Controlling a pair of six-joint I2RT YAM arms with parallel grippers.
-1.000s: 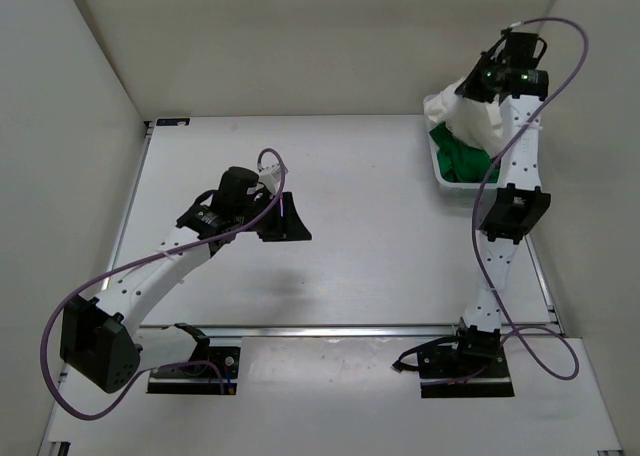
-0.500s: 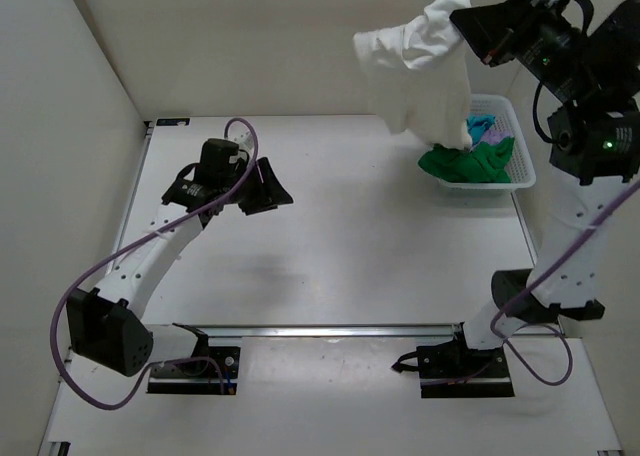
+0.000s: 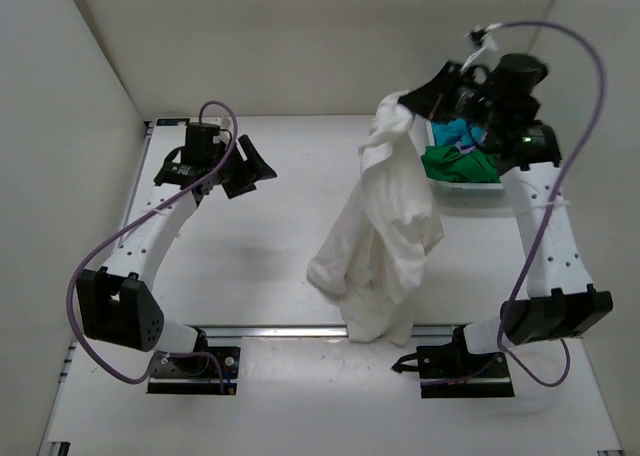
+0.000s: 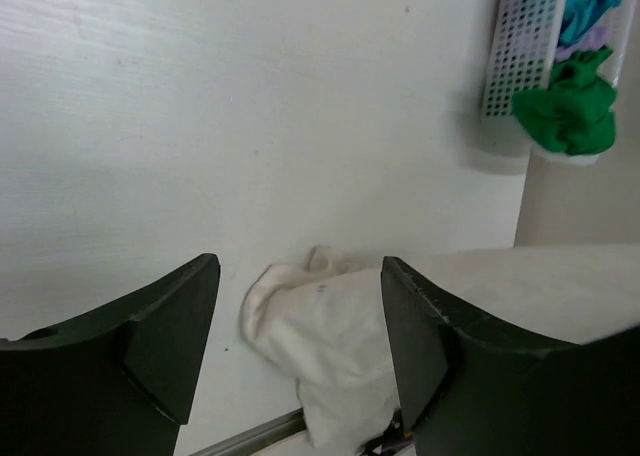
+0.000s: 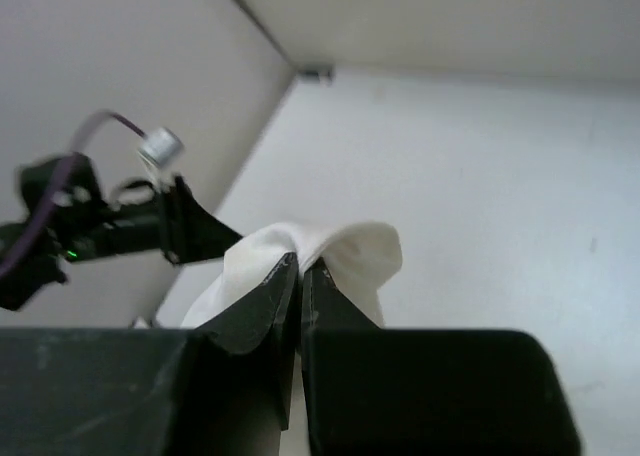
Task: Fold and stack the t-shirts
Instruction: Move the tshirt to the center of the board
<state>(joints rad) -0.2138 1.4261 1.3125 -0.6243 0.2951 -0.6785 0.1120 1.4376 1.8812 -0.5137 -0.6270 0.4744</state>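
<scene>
**Top external first: cream shirt hung from one pinch, slip and snag risks**

Top external. Right gripper (image 3: pixel 405 104) clenched on a bunched edge of the cream-white t-shirt (image 3: pixel 385 226), held high by the basket (image 3: pixel 470 183). Shirt hangs in a twisted column; its lower end is piled at the table's near edge, against the rail (image 3: pixel 270 329). Green t-shirt (image 3: pixel 455 164) and turquoise t-shirt (image 3: pixel 458 131) lie in the basket. Left gripper (image 3: pixel 250 166) is well apart from the cloth, over the bare table (image 3: pixel 260 266).
- Risk: cloth dragged across the rail could catch there, or near the right arm's base.
- Risk: lowered as it hangs, the shirt would land crumpled rather than flat.

Left wrist. Jaws spread wide, nothing between them. Cream heap (image 4: pixel 330 336) lies below on the table. A lilac t-shirt (image 4: pixel 580 44) shows in the basket between the turquoise and the green.
- Risk: from this heap I cannot tell hem from sleeve, so a grab could take two layers and lock in the twist.

Right wrist. Fingers pressed together on a small fold of cream cloth (image 5: pixel 340 251).
- Risk: shallow bite; a tug from the other side might pull it free.
</scene>
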